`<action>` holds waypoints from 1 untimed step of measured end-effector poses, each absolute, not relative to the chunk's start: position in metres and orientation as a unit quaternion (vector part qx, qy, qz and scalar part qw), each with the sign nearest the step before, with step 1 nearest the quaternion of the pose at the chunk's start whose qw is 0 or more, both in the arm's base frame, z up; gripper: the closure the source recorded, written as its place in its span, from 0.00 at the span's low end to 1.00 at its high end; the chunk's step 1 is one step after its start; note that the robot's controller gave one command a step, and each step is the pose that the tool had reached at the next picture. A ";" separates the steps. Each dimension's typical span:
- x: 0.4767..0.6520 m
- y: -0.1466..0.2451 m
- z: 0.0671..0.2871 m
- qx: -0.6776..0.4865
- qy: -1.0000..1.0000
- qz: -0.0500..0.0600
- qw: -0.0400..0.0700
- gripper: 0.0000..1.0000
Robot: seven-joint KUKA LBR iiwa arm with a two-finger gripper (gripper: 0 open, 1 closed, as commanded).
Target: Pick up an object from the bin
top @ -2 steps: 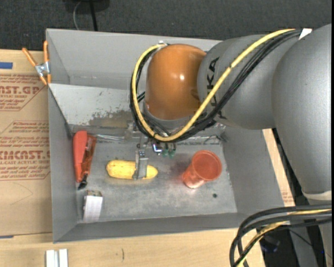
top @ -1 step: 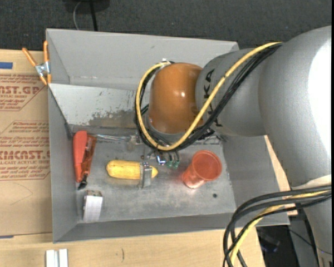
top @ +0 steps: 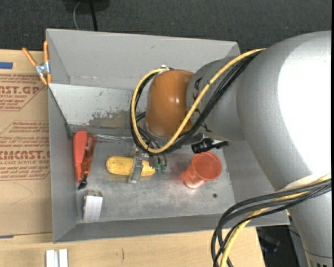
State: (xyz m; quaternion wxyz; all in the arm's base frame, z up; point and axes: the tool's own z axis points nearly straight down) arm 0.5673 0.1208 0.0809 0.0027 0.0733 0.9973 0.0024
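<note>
My gripper (top: 137, 169) is down at the middle of the bin floor, right over a yellow banana-shaped thing (top: 118, 164) that lies flat there. The gripper's tip covers the right part of that yellow thing, whose left end sticks out free. An orange cup (top: 201, 170) lies on its side just to the right of the gripper, apart from it. Whether the yellow thing is held cannot be seen.
A red-orange hand tool (top: 80, 156) lies along the left wall. A small white and grey block (top: 92, 206) sits in the front left corner. The arm with its orange cover and yellow cables hangs over the bin's right and back parts.
</note>
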 end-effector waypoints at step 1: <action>0.567 0.121 0.081 0.073 0.997 0.002 0.003 1.00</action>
